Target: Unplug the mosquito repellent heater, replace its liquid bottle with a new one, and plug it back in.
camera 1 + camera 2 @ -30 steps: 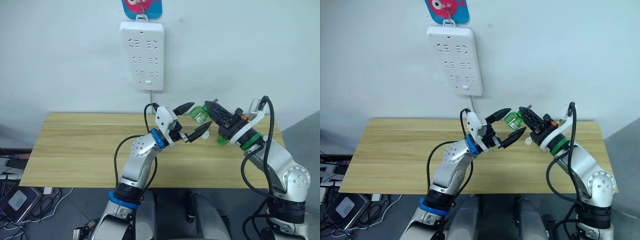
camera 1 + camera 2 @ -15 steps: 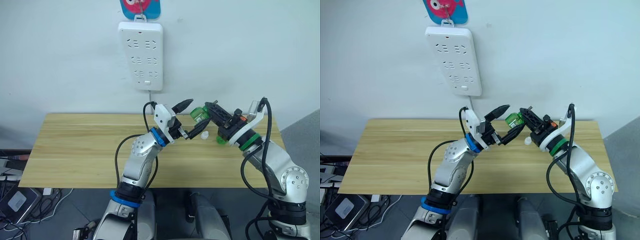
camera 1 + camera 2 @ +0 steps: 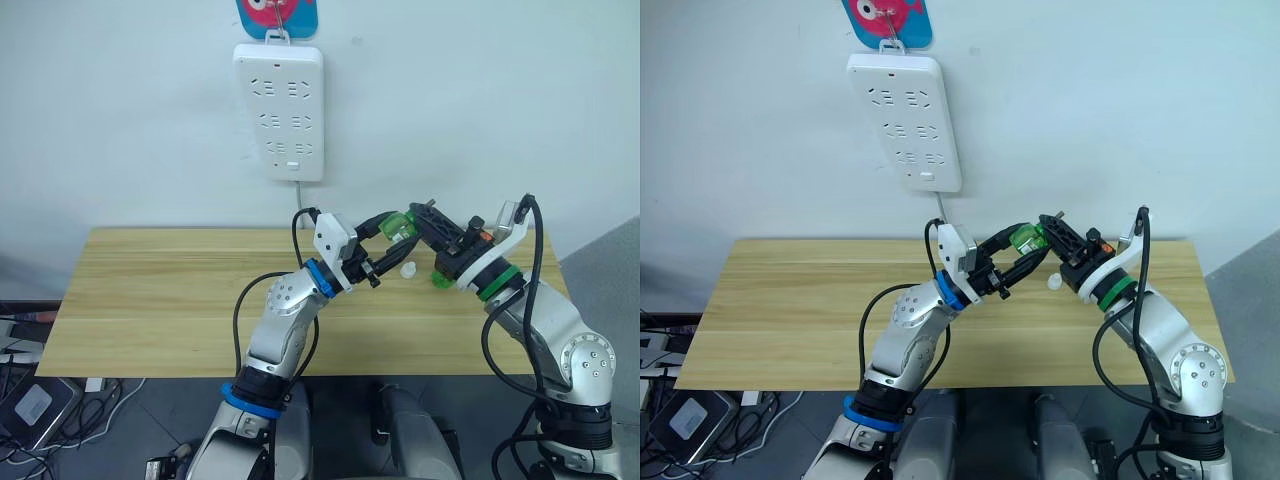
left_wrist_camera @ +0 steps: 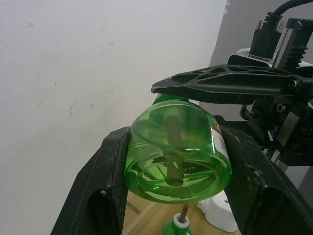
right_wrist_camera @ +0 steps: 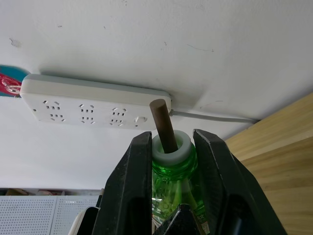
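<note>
A tiny green translucent bottle point(image 3: 400, 228) with a bare brown wick point(image 5: 164, 125) and no cap hangs in the air above the table's back right. My right gripper point(image 3: 416, 228) is shut on its white neck point(image 5: 171, 149). My left gripper point(image 4: 178, 161) is shut on its round base from the other side. A second green bottle point(image 3: 440, 280) with a wick stands on the table below them. Beside it lies a small white rounded piece point(image 3: 409, 270); I cannot tell whether it is the heater.
A long white power strip point(image 3: 281, 110) hangs on the wall above the table with nothing plugged into it, its cable running down behind the wooden table point(image 3: 150, 300). A blue and red hanger point(image 3: 277, 15) sits above the strip.
My left gripper, open a second ago, moved right to the bottle and shut on its base. The right gripper kept its hold on the neck.
</note>
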You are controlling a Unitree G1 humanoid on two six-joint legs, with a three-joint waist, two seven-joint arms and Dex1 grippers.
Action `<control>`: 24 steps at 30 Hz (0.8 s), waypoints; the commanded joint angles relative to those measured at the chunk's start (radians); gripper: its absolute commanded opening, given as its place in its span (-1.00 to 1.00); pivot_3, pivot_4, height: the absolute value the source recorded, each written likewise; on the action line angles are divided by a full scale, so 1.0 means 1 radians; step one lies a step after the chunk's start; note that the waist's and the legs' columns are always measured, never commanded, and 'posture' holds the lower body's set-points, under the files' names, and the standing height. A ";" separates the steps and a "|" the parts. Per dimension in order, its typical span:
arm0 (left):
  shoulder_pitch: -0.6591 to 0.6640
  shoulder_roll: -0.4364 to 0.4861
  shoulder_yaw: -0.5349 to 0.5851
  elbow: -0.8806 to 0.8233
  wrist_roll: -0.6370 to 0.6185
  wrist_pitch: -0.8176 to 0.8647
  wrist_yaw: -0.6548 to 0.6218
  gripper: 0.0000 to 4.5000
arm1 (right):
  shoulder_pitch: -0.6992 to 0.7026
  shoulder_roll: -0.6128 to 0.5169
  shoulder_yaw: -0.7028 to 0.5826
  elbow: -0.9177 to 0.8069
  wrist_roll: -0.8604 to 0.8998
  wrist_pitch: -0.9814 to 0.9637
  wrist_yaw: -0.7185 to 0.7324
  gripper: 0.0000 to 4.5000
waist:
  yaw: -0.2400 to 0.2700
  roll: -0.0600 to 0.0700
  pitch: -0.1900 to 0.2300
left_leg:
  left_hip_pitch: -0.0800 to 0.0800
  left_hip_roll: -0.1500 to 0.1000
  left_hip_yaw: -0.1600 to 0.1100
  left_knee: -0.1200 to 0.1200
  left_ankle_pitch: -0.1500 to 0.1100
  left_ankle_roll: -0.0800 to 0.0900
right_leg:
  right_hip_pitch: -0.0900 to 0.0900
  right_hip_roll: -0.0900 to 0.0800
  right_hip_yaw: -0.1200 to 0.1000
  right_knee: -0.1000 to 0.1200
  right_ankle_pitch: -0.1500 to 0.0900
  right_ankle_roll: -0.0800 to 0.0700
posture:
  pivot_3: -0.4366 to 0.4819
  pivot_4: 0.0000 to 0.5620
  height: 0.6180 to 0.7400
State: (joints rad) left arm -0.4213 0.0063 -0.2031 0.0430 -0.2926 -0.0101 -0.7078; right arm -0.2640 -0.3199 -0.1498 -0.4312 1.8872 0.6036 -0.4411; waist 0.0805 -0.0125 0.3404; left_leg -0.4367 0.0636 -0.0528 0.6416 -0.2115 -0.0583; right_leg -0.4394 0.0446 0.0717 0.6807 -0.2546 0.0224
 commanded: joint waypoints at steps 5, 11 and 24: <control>0.002 -0.010 -0.012 -0.022 0.008 -0.014 0.012 0.00 | -0.013 -0.004 0.007 -0.071 0.030 -0.023 0.012 -0.61 | 0.000 0.000 0.000 | 0.000 0.000 0.000 0.000 0.000 0.000 | 0.000 0.000 0.000 0.000 0.000 0.000 | 0.53 0.07 1.00; 0.000 -0.016 -0.011 -0.014 0.014 -0.019 0.022 0.00 | -0.013 0.000 0.011 -0.077 0.031 -0.031 0.011 -0.61 | 0.000 0.000 0.000 | 0.000 0.000 0.000 0.000 0.000 0.000 | 0.000 0.000 0.000 0.000 0.000 0.000 | 0.52 0.08 1.00; -0.027 0.017 0.009 -0.037 -0.058 0.084 -0.014 0.00 | -0.018 -0.128 0.051 -0.094 0.027 0.053 0.022 0.12 | -0.001 0.000 0.000 | 0.000 0.000 0.000 0.000 0.000 0.000 | 0.000 0.000 0.000 0.000 0.000 0.000 | 0.51 0.12 1.00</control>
State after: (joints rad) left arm -0.4320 0.0234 -0.1969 0.0403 -0.3221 0.0517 -0.7095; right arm -0.2859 -0.4293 -0.1112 -0.4553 1.8853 0.6202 -0.4404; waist 0.0799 -0.0125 0.3404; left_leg -0.4369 0.0635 -0.0530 0.6416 -0.2115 -0.0583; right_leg -0.4394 0.0446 0.0716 0.6806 -0.2547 0.0225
